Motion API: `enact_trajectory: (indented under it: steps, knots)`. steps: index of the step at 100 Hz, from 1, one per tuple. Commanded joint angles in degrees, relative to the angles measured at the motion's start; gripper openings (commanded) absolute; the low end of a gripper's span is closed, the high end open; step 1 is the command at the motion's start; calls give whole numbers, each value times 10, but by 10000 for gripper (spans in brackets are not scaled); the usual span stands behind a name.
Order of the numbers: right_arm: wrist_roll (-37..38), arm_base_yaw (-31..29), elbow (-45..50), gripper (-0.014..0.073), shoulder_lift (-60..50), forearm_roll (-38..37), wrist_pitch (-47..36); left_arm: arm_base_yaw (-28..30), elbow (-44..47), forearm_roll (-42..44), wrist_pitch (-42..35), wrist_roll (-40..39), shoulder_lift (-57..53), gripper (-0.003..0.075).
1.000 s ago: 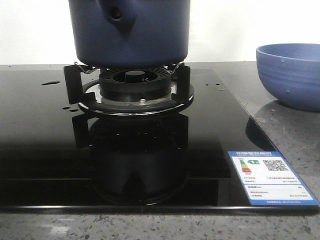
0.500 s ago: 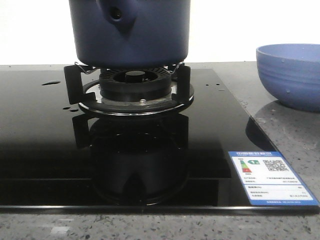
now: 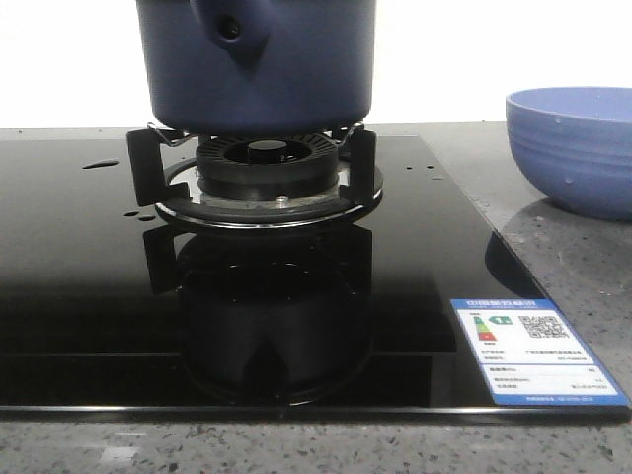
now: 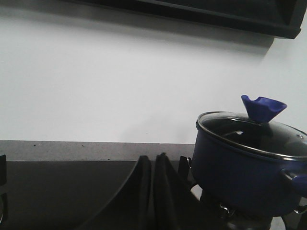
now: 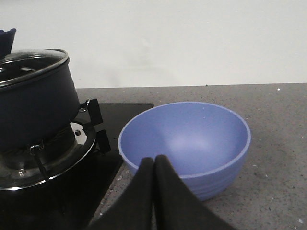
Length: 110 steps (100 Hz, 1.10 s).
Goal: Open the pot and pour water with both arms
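The left tool (image 4: 152, 191) is clenched on nothing, its two dark fingers pressed flat against each other, and it hangs beside the pot (image 4: 244, 167) without touching it. The right tool (image 5: 154, 196) is clenched and empty in the same way, and it sits just in front of the light blue bowl (image 5: 184, 146). Neither tool appears in the front view.

The pot stands on the black pan support (image 3: 143, 168) of the gas burner (image 3: 265, 158), toward the back of the black glass hob (image 3: 89, 296) set into the grey speckled worktop (image 3: 583, 267). In the front view its top is cut off by the frame, so the lid is out of sight there; only the dark blue wall and a handle stub (image 3: 229, 28) with a round hole show. The left wrist view shows the glass lid (image 4: 254, 134) in place with its blue knob (image 4: 262, 106). What is inside the pot cannot be made out through the glass.

The bowl stands on the worktop off the hob's right edge, partly cut off at the frame's edge in the front view. Its inside looks dry as far as can be seen. A few small droplets of water (image 3: 99, 164) lie on the glass near the hob's back left. An energy label (image 3: 533, 351) is stuck at the hob's front right corner; its print is too small to read.
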Motion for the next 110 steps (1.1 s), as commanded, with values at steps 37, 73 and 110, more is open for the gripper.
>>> enact_trajectory:
  steps: [37, 73, 110]
  knots:
    - [-8, 1, -16, -60, 3, 6, -43, 2, -13, -19, 0, 0, 1, -19]
    - [-8, 1, -16, -60, 3, 6, -43, 2, -13, -15, -10, 0, 1, -19]
    - [-8, 1, -16, -60, 3, 6, -43, 2, 28, 748, -95, -742, -18, -19]
